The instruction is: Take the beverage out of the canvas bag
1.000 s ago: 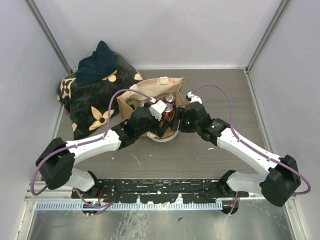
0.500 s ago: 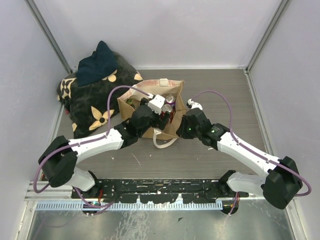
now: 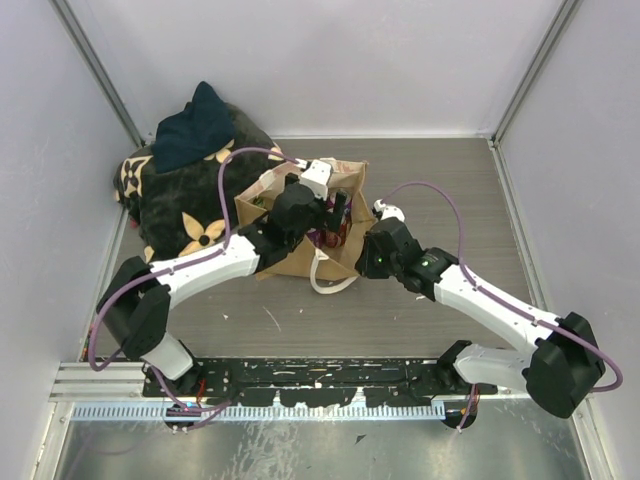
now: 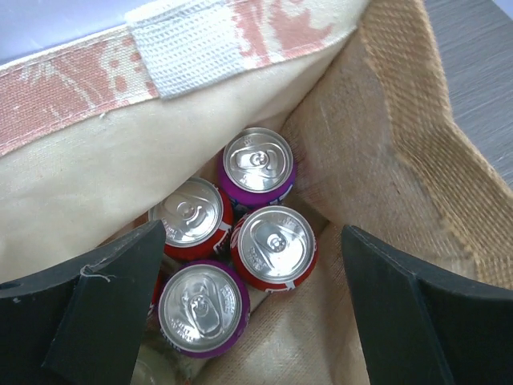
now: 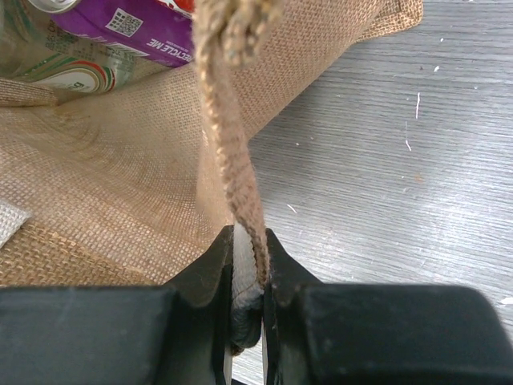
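2 white-linked, black-jointed arms (a purple cable loops off each) with matte black jaws.

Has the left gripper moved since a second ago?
Yes. Seen from above, the left gripper has gone farther from the arm bases, toward the back wall, from the canvas bag's near side to over its open mouth, jaws wide.

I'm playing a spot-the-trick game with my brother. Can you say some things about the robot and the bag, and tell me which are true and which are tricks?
1. The left gripper is open above the cans. True.
2. The right gripper holds a can. False: it is shut on the canvas bag's edge.
3. Four can tops show inside the bag. True.
4. All the cans are green. False: two are red and two are purple.
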{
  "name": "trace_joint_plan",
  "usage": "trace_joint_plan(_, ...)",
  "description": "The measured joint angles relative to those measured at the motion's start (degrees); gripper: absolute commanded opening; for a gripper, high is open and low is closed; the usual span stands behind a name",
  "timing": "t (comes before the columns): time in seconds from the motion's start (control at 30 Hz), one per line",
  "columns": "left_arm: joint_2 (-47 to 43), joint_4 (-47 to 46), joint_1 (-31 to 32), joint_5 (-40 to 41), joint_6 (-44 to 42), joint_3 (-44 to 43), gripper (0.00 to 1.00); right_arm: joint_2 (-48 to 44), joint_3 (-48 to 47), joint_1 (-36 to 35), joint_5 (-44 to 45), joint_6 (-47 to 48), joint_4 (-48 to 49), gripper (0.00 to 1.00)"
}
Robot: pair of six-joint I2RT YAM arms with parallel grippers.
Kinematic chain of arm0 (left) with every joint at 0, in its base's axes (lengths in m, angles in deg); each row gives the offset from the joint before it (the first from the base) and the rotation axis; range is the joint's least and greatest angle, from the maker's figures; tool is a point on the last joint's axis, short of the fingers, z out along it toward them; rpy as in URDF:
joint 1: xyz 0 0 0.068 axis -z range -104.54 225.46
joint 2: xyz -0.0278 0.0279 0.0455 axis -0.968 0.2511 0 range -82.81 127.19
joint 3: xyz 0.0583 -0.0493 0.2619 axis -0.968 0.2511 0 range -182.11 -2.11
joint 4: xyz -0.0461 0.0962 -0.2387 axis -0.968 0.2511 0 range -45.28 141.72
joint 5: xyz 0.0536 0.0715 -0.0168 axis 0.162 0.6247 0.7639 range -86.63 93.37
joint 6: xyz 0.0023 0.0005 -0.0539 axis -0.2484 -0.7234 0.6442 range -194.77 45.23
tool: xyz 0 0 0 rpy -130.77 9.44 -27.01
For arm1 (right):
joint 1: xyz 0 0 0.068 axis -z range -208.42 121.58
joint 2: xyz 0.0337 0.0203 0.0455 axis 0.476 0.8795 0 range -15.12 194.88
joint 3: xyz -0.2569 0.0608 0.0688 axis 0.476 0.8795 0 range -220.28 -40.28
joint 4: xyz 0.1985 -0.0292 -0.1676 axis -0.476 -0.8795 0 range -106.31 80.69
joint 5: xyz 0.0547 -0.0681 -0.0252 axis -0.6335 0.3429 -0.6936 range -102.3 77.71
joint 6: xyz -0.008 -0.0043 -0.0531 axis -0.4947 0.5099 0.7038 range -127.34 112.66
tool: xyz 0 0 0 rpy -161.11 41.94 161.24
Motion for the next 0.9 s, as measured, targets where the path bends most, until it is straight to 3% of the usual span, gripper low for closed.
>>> trace_joint_plan(0.2,2.71,6.36,-4.26,-6.51,6.58,-3.8,0.97,1.16,-0.48,-0.11,0.7,1.25,-0.15,0.01)
trace_joint_plan(0.4,4.0,11.78,-4.52,-10.27,8.63,-6.16,0.98,1.57,-0.79,-0.37,1.09,2.12,-0.28,0.01)
trace_joint_plan(0.6,5.2,12.59,-4.5,-15.47,10.36,-6.16,0.98,2.56,-0.98,-0.96,1.84,2.29,-0.35,0.01)
trace_joint_plan(0.9,5.53,12.48,-4.48,-16.81,10.95,-5.73,0.98,4.68,-2.82,-2.73,4.5,3.54,-1.75,0.01)
